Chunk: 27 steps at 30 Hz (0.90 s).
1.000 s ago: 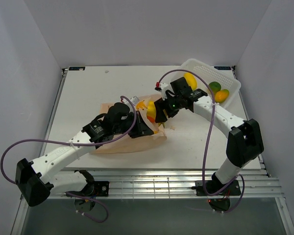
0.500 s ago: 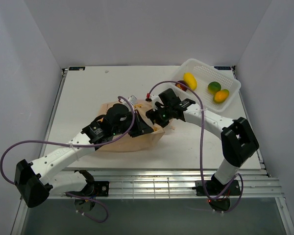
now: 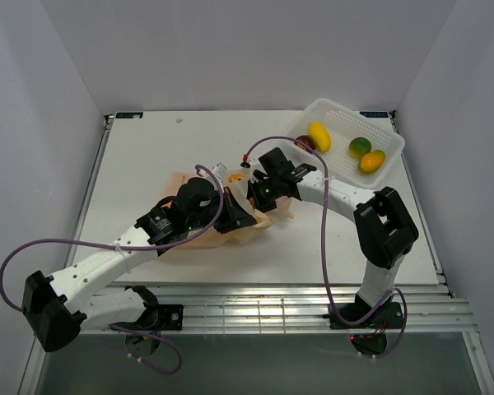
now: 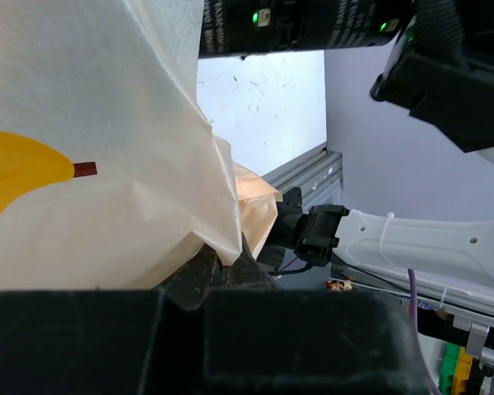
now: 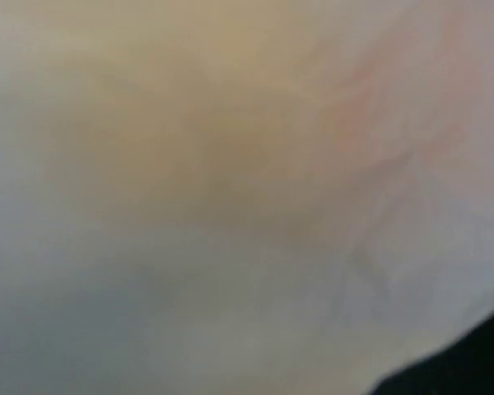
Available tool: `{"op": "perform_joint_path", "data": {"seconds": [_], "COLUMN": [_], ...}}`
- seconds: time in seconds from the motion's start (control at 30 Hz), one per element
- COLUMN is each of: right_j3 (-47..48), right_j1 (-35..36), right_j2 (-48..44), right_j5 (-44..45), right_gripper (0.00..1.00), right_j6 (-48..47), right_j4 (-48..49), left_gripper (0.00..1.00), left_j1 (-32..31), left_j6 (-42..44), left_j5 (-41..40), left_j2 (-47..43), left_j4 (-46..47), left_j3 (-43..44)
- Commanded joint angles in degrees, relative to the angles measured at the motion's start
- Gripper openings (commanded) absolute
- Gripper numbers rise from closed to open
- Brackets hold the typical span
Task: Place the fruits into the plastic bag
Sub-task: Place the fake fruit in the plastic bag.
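The plastic bag [image 3: 179,181], peach with printed bananas, lies at the table's middle under both arms. My left gripper [image 3: 242,220] is shut on the bag's film and holds its edge up; in the left wrist view the film [image 4: 107,123] is pinched between the fingertips [image 4: 199,271]. My right gripper [image 3: 249,196] reaches into the bag's mouth, its fingers hidden by the film. The right wrist view shows only blurred peach film [image 5: 230,164]. A small orange-yellow bit [image 3: 233,176] shows beside the right wrist. No fruit is visible in either gripper.
The white lattice basket [image 3: 384,132] stands at the back right. It holds a yellow fruit [image 3: 319,136], a dark-red one [image 3: 305,144], a green-orange one [image 3: 360,146] and a yellow-orange one [image 3: 372,160]. A purple cable [image 3: 326,239] loops over the right arm.
My right gripper has moved left and down from near the basket into the bag's mouth; the red-yellow fruit it carried is out of sight. My left gripper has kept its hold.
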Motion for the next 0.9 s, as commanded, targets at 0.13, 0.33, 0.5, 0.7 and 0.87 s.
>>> {"op": "perform_joint_path", "data": {"seconds": [0.13,0.33,0.5,0.7,0.87], "right_j3": [4.3,9.5,17.2,21.0,18.5], "right_j1": [-0.5,-2.1,-2.7,-2.9,-1.3], "right_j2": [-3.6,-4.1,-0.8,2.1,3.8], "right_j5": [4.2,6.4,5.3,2.9,0.2], "right_gripper": [0.10,0.11,0.11,0.11,0.11], "right_j6": [-9.9,-13.2,-15.2,-14.0,-10.8], "right_j4": [-6.7,-10.4,-17.0,-18.4,-13.8], "left_gripper": [0.00,0.00,0.00,0.00,0.00], "left_j1": [-0.2,-0.1,-0.1,-0.1,-0.1], "left_j6": [-2.2,-2.2,-1.8,-1.7,-1.4], "left_j5": [-1.3,-0.4,-0.5,0.4,-0.2], "left_j2": [-6.2,-6.1,-6.4,-6.1,-5.5], "left_j4": [-2.1,-4.2,-5.4,-4.9,-4.2], "left_j3": [-2.8,-2.9,-2.4,-2.6,-1.6]}}
